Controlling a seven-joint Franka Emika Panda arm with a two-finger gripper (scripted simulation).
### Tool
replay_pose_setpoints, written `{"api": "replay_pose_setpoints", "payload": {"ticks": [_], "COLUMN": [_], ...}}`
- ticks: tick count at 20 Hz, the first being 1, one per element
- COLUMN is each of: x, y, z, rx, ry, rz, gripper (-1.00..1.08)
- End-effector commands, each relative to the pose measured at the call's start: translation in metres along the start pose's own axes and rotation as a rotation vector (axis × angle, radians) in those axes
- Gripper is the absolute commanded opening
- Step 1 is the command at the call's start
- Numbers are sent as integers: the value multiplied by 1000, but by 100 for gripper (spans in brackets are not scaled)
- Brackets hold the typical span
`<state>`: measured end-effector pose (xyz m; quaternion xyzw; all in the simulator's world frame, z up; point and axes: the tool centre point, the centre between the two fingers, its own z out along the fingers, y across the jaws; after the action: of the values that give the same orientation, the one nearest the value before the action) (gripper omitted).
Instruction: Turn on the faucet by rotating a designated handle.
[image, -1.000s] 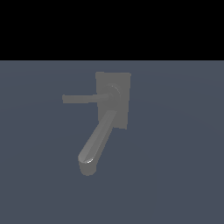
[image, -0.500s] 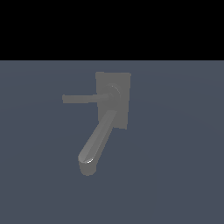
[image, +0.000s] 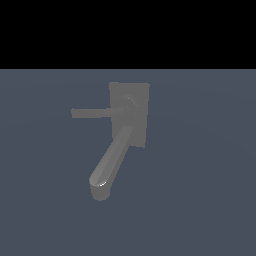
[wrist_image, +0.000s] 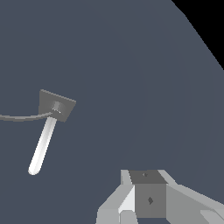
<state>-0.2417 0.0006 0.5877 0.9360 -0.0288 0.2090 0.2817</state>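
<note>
In the exterior view the grey faucet (image: 129, 112) stands on its flat back plate. The thin, curved handle (image: 92, 113) reaches from the round hub toward the exterior view's left. The thick spout (image: 111, 162) slopes down to a downturned tip. In the wrist view the faucet (wrist_image: 56, 105) is small and far off. Its spout (wrist_image: 42, 144) looks bright, and the handle (wrist_image: 19, 117) is a thin dark line running to the frame edge. My gripper (wrist_image: 148, 192) shows only as grey blocks at the picture's edge, well away from the faucet. How its jaws stand is unclear. The exterior view does not show the gripper.
A flat blue-grey floor (image: 200, 190) surrounds the faucet on all sides. Beyond its far edge there is only black background (image: 128, 30).
</note>
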Motion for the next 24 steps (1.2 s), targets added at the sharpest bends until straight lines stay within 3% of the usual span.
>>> {"api": "replay_pose_setpoints", "payload": {"ticks": [1, 7, 12, 18, 24], "x": [10, 34, 52, 73, 93], "y": [3, -2, -22, -66, -127], "z": [-18, -64, -101, -136, -152], "rx": [-111, -370, -580, -819, -1038], "ry": [73, 240, 371, 512, 631], "rz": [-1, -30, -84, -191, -347], "gripper": [-100, -100, -100, -100, -100]}}
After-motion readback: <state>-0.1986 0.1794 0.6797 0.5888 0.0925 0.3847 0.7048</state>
